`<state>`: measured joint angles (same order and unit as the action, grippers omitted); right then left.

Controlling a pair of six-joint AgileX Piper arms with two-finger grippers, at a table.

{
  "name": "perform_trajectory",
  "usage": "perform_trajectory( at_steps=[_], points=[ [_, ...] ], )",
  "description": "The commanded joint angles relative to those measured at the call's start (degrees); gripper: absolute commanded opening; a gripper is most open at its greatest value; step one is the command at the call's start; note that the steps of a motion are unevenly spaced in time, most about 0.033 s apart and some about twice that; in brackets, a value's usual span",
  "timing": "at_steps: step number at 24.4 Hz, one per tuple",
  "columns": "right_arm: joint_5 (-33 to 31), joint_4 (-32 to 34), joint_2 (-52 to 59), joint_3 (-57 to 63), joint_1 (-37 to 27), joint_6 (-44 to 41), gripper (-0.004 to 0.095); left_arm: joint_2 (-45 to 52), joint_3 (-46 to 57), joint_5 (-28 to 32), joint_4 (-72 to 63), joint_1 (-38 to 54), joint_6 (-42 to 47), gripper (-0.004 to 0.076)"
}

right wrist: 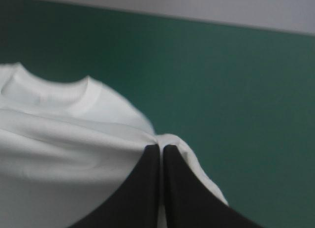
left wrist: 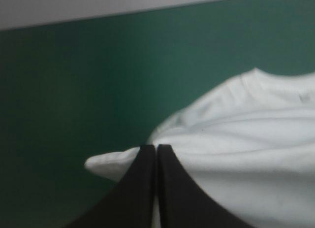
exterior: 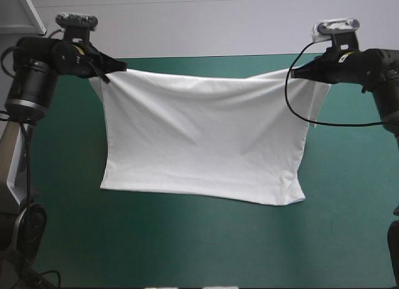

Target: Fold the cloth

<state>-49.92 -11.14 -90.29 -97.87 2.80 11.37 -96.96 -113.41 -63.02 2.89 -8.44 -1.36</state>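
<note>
A robotics lab, by every sign: a left arm (exterior: pixel 31 77) and a right arm (exterior: pixel 380 70), both black machines, flank a desk (exterior: pixel 199 239) under a plain teal-green cover, the left pincer (exterior: pixel 120 67) and right pincer (exterior: pixel 295 72) clamped on a white T-shirt (exterior: pixel 199 139) stretched between them, a bare pale wall (exterior: pixel 199 20) behind

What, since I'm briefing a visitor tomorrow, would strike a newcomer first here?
The white short-sleeved T-shirt is stretched wide in the air above the teal-green table cover. The black-fingered left gripper pinches one upper corner and the black-fingered right gripper the other, both toward the table's far edge.
</note>
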Motion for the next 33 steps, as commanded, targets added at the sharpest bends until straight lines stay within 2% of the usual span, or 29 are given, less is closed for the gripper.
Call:
perform_trajectory(
  at_steps=[1, 9, 12, 13, 16, 18, 21, 28, 31, 33],
  points=[
    [2.53, -0.11, 5.09, -7.23, -0.40, 0.00, -0.0019, 3.40, -10.96, -1.37, 3.66, -0.15, -0.37, -0.0008],
    [0.41, -0.11, 5.09, -18.25, -0.40, 0.00, -0.0019, 3.40, -23.23, -4.17, 7.38, -0.15, -1.26, -0.0008],
    [3.64, -1.26, 4.56, -20.63, -0.40, 0.52, -0.0019, 2.98, -23.88, -0.30, 7.35, -0.15, -1.82, -0.0008],
    [5.67, -1.39, 4.43, -20.63, -0.40, 0.89, -0.0019, 2.51, -23.88, 1.08, 7.35, -0.15, -1.94, -0.0008],
    [17.86, -2.31, -0.44, -20.63, -0.40, 1.16, -0.0019, -1.01, -23.88, 8.64, 7.24, -0.15, -1.94, -0.0008],
    [26.92, -5.14, -4.18, -20.63, -0.29, 1.81, -0.0019, -3.48, -23.99, 14.01, 6.96, -0.15, -1.94, -0.0008],
    [40.13, -11.43, -8.61, -21.26, -0.29, 7.53, -0.0019, -6.77, -24.23, 23.38, 8.02, -0.15, -1.94, -0.0008],
    [29.70, -11.32, -9.91, -25.01, -0.41, 10.86, -0.0019, -9.27, -25.18, 17.28, 12.65, -0.15, -1.94, -0.0008],
    [19.73, -10.01, -11.00, -25.01, -0.42, 10.72, -0.0019, -10.91, -25.18, 12.39, 11.59, -0.15, -2.07, -0.0008],
    [11.22, -7.12, -12.46, -25.01, -0.42, 9.49, -0.0019, -12.61, -25.18, 6.83, 11.59, -0.15, -2.15, -0.0008]
  ],
)
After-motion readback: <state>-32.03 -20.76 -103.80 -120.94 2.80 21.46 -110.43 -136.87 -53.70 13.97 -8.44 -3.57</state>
